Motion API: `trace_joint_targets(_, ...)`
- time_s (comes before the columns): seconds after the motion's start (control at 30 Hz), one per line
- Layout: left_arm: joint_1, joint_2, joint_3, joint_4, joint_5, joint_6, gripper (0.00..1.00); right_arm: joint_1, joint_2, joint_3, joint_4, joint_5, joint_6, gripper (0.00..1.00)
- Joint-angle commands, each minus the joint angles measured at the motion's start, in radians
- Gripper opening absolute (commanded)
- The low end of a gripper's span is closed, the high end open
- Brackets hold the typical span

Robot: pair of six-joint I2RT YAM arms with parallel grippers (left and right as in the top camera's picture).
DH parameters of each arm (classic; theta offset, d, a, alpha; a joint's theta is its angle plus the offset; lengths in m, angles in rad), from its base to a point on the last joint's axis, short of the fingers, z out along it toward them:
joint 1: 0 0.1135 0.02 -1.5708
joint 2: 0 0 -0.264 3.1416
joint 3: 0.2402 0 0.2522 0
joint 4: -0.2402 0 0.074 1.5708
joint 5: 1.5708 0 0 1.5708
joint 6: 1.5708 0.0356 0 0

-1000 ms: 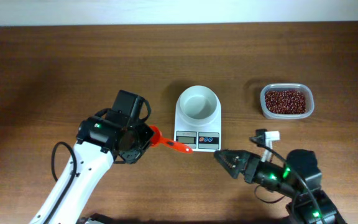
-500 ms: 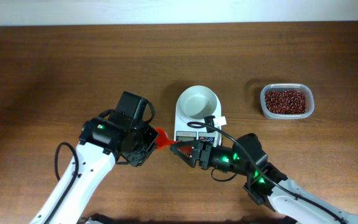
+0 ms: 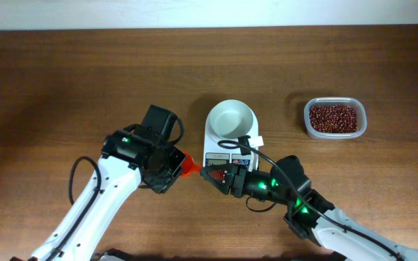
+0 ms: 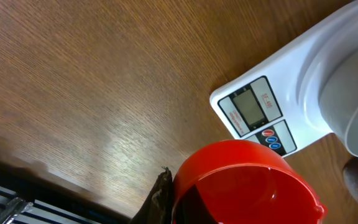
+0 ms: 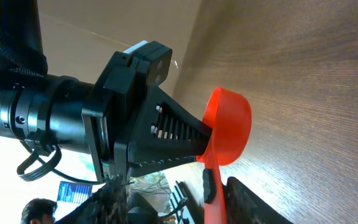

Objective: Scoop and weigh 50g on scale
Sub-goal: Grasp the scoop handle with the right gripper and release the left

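At the bottom of the overhead view the right arm is reaching up and left from the lower right corner. Its right gripper (image 3: 210, 174) is sitting just below centre, fingers pointing left and standing either side of the handle of the red scoop (image 3: 188, 167); whether they are pinching that handle or only flanking it, I cannot tell. In the right wrist view the handle is running down to the bottom edge, just beside a dark finger (image 5: 253, 202).

Left of centre, the left gripper (image 3: 177, 164) is clamping narrowly on the scoop's cup, holding it above the table (image 3: 64, 80); the right wrist view is showing its black fingers closing on the cup's rim from the left.

Just above the two grippers, at the centre of the overhead frame, the scale (image 3: 212, 139) is standing flat; the right gripper is overlapping its lower edge. In the left wrist view its display (image 4: 252, 109) and red and blue buttons (image 4: 271, 138) are lying just above the cup. The round white bowl (image 3: 231, 119) is resting on the scale's upper part.

Further on, at the upper right and well apart, a clear tub (image 3: 305, 119) is holding red beans (image 3: 332, 117).
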State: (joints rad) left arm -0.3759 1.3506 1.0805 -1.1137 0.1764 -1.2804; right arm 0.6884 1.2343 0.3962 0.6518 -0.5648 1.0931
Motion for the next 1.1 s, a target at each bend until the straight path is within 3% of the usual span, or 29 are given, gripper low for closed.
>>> trace_joint_targets(0.0,-0.004,0.013,-0.001,0.001,-0.016,-0.006,0.00,0.013,0.002,0.013,-0.013,-0.005,-0.011,0.50)
trace_joint_targets(0.37,-0.050,0.013,-0.001,0.002,-0.040,0.000,0.00,0.013,0.002,0.013,-0.035,-0.002,-0.011,0.43)
trace_joint_targets(0.53,-0.050,0.013,-0.001,0.002,-0.046,-0.011,0.00,0.013,0.002,0.013,-0.035,-0.003,-0.011,0.34)
trace_joint_targets(1.07,-0.050,0.013,-0.001,0.013,-0.046,-0.011,0.00,0.013,0.002,0.013,-0.096,0.035,0.042,0.29)
